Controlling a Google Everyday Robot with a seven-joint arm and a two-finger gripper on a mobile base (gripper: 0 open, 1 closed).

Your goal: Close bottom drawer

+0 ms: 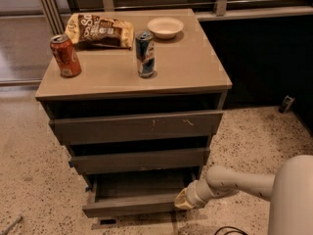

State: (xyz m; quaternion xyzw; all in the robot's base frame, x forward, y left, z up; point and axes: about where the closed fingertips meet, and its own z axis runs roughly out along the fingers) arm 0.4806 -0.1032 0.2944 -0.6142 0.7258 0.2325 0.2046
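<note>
At the right front corner of the bottom drawer (pixel 129 205) sits your pincer (pixel 182 201), open or closed I cannot tell; push straight inward, evenly.
</note>
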